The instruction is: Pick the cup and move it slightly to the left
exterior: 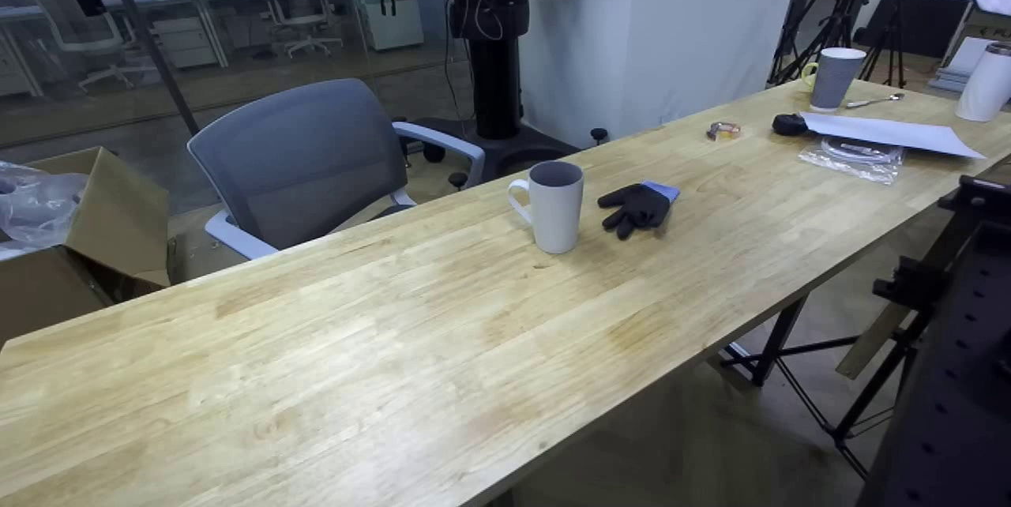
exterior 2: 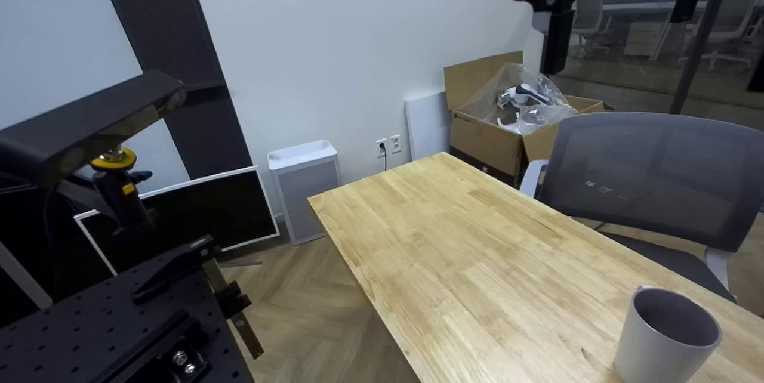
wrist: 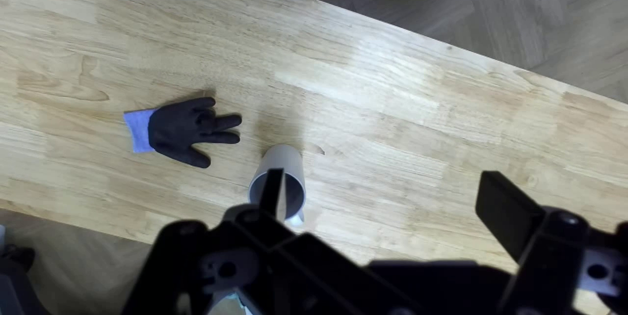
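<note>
Your gripper (wrist: 382, 173) hangs spread wide above the wooden table (exterior: 316, 381), where the white mug (exterior: 556, 215) stands upright beside a blue-cuffed black glove (exterior: 636, 207).

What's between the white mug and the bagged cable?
The black glove lies between the white mug and the bagged cable, seen in an exterior view.

On my table (exterior: 316, 365), a mug (exterior: 557, 215) stands near a glove (exterior: 638, 208). Close together, I see a spoon (exterior: 875, 101) and grey cup (exterior: 836, 85).

A grey chair (exterior: 304, 159) stands beside the long wooden table (exterior: 332, 365).
</note>
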### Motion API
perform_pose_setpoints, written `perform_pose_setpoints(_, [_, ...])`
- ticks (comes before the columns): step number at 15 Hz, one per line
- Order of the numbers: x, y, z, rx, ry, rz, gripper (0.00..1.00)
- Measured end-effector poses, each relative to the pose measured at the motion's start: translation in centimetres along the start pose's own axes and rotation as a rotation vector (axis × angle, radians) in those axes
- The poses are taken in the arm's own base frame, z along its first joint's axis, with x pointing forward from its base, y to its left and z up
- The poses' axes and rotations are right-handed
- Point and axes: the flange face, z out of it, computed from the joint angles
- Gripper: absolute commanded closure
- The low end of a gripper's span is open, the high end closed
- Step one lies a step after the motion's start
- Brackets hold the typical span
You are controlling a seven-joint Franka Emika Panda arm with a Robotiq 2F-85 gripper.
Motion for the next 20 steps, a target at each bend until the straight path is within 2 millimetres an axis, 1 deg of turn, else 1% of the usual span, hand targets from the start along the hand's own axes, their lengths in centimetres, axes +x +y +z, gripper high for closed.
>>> perform_pose_setpoints(7, [0.2,-0.1,0.2,-0.007,0.010,-0.015,0.00])
perform_pose_setpoints(9, [0.8,0.1,0.4,-0.016,0.034,-0.021,0.00])
perform_pose_setpoints(11, [1.8,0.4,0.6,-0.021,0.066,-0.016,0.00])
perform_pose_setpoints(15, [5.0,1.8,1.3,0.000,0.121,0.010,0.00])
perform_pose_setpoints(17, [7.1,2.6,1.9,0.023,0.134,0.027,0.00])
perform_pose_setpoints(20, [10.9,3.9,3.1,0.035,0.140,0.051,0.00])
